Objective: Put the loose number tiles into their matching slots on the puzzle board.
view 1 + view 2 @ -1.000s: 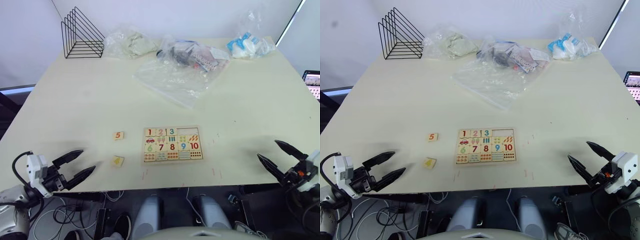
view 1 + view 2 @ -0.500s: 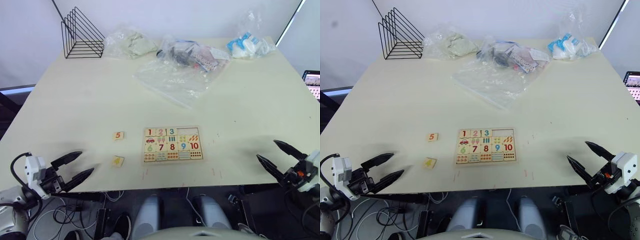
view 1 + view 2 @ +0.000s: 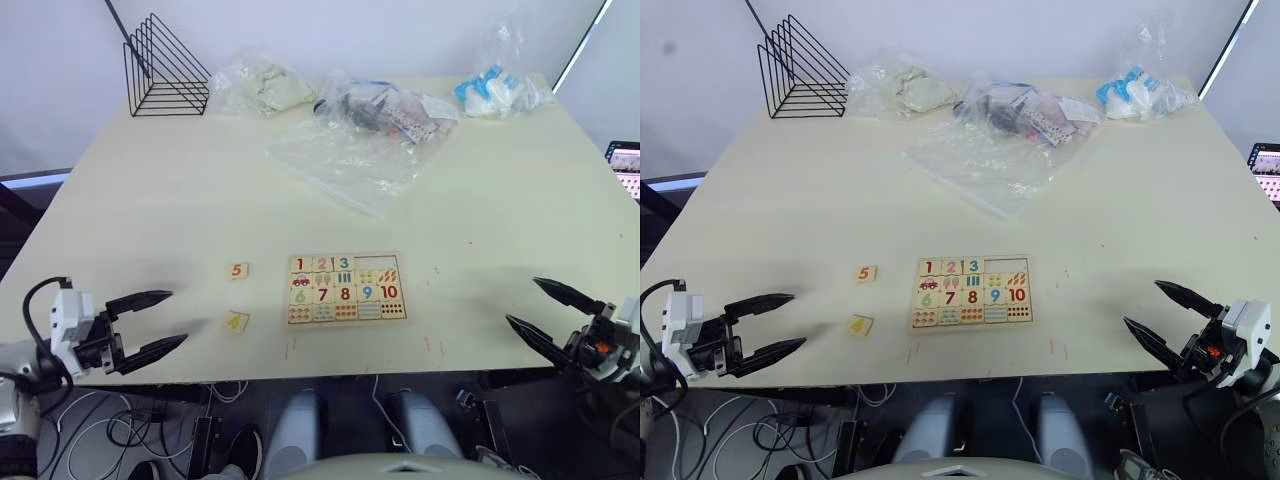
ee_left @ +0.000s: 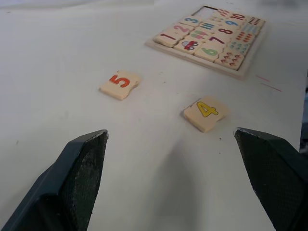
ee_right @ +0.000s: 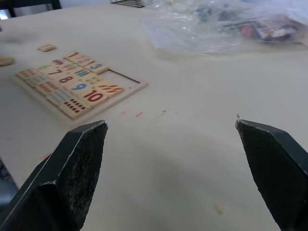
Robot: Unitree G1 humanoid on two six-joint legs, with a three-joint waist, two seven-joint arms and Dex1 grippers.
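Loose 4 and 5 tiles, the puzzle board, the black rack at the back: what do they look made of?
4 tile and 5 tile: likely light unfinished wood, judging by thick pale edges and matte faces with printed numerals. Puzzle board: seemingly the same pale wood, with a raised rim and matte surface. Rack: thin black wire, probably coated metal; the finish is too far off to tell.

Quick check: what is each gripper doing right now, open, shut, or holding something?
Left gripper: open, holding nothing, short of the 4 tile.
Right gripper: open, holding nothing.
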